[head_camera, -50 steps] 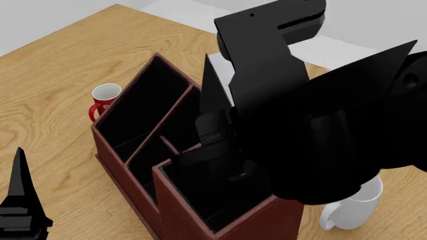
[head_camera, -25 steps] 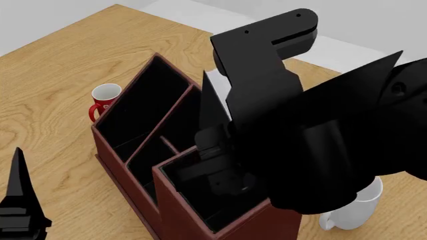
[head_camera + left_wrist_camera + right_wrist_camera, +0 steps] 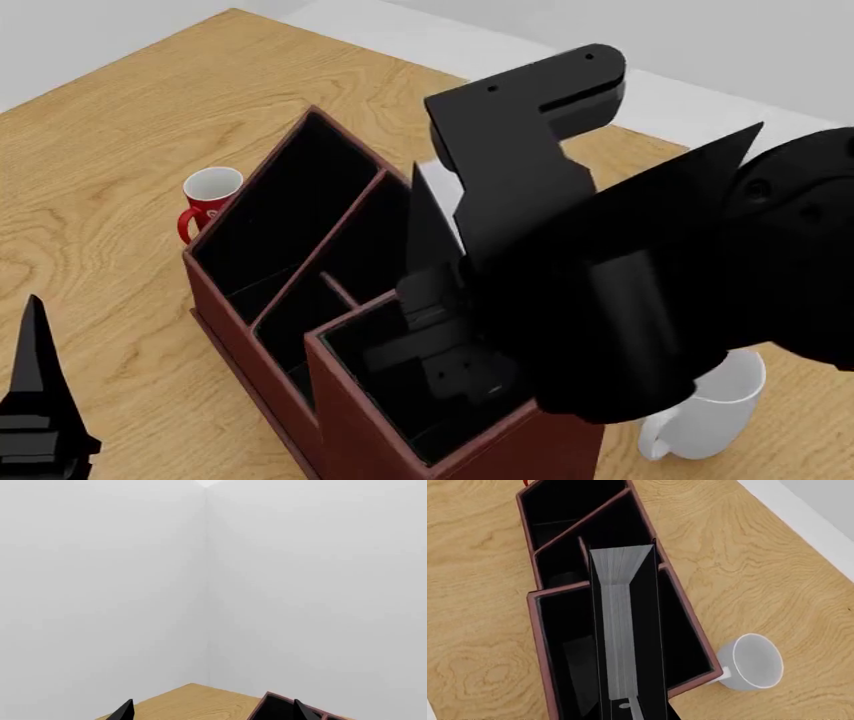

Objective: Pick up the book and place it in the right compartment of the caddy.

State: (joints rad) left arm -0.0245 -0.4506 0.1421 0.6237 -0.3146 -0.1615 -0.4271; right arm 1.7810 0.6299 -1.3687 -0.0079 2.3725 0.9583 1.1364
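Right gripper (image 3: pixel 447 345) jaws clamp the book (image 3: pixel 625 630) (page edges showing) over the caddy (image 3: pixel 254 330); left jaws wide.

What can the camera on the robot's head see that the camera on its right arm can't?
Only the head view shows the red mug beside the caddy's far end, the big black right arm, and the left gripper off by itself. Only the right wrist view shows the book's white page edges close up, hanging over the right compartment. Both show the caddy, the white mug and the wooden table.
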